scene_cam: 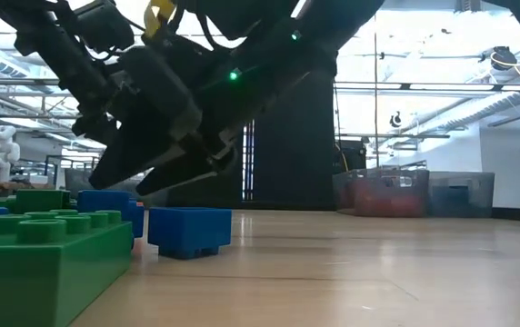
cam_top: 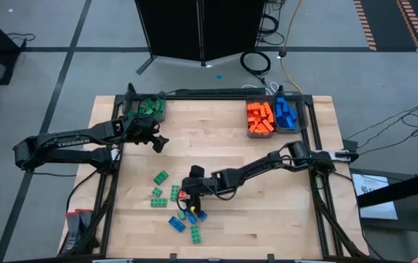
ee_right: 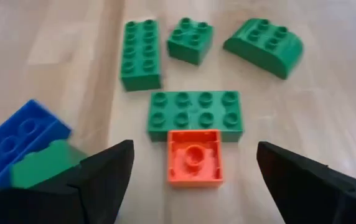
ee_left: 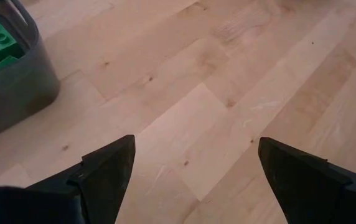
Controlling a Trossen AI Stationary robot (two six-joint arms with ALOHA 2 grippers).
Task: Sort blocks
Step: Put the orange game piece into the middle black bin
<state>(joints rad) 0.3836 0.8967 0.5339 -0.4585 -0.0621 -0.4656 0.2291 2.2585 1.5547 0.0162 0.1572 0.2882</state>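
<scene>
**Right gripper open over loose blocks; left open by green bin**

Nearest the low camera: a green block (scene_cam: pixel 37 259) in the near left corner, a blue block (scene_cam: pixel 188 231) just behind it, the right arm's gripper hanging above both.

Right gripper (ee_right: pixel 190 171): fingers wide apart, holding nothing. An orange block (ee_right: pixel 193 157) lies studs-down between the fingers, touching a green 2x4 (ee_right: pixel 195 114) just beyond it. Past that, three more green blocks in a row: a long one (ee_right: pixel 140 54), a small square one (ee_right: pixel 190 40), a curved one (ee_right: pixel 265 45). A blue block (ee_right: pixel 16 146) sits beside one finger, partly hidden by another green piece.

High view: right gripper (cam_top: pixel 192 191) over the loose cluster at table front-centre.

Left gripper (ee_left: pixel 190 165): fingers spread, empty, bare table between them. Grey bin (ee_left: pixel 22 87) with green blocks near it. High view: left gripper (cam_top: pixel 158 142) just beside the green bin (cam_top: pixel 147 107) at rear-left.

Orange bin (cam_top: pixel 259 117) and blue bin (cam_top: pixel 287 113) sit touching at rear-right, well apart from both grippers.
</scene>
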